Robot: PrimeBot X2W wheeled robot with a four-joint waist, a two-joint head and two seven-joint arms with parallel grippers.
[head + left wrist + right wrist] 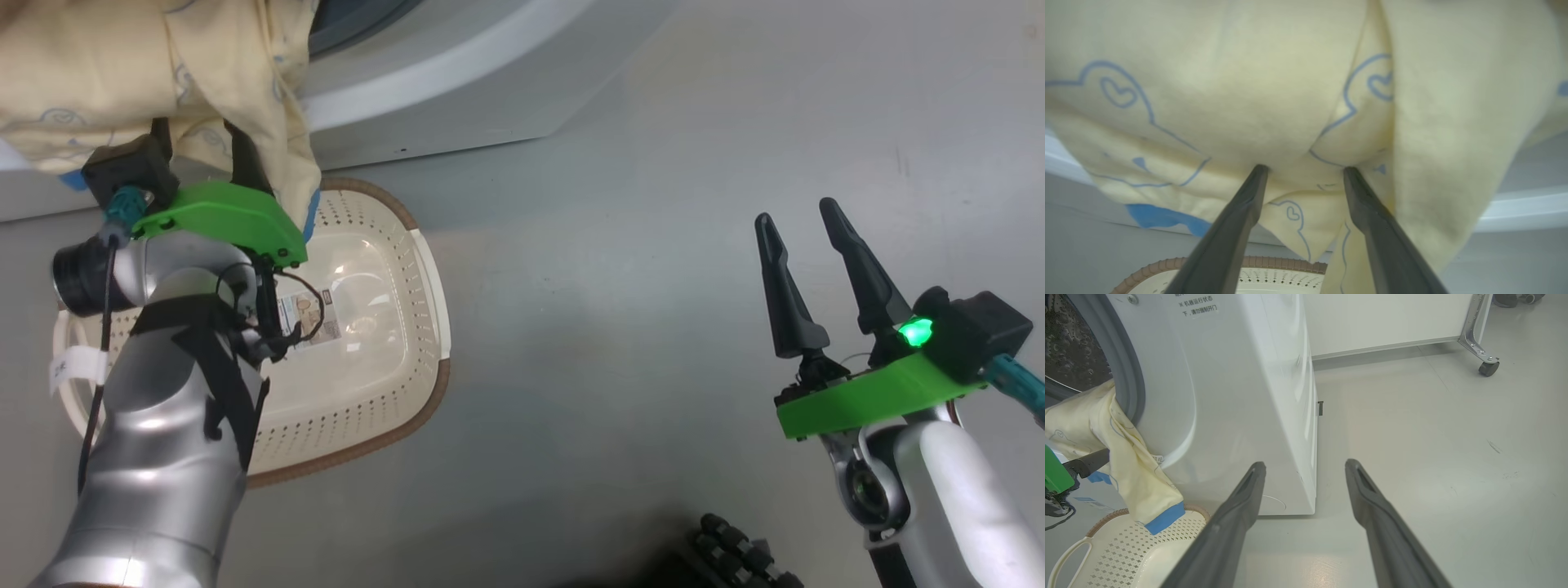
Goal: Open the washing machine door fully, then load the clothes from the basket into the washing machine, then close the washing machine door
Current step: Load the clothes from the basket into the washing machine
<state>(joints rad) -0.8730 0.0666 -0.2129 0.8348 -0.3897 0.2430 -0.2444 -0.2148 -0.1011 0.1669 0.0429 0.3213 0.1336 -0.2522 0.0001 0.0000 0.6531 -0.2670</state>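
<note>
- Grey floor (pixel 653 245), with the white washing machine (pixel 457 90) along the upper edge of the head view
- Clothes (pixel 122 73): upper left, cream fabric hanging out of the machine, its blue edge just above the basket (pixel 384 327) at lower left
- Left gripper (pixel 1304 168): fingers wide, tips against the fabric; starting to close on it
- Right gripper (pixel 796 211): lower right, fingers wide, holding nothing, over the floor
</note>
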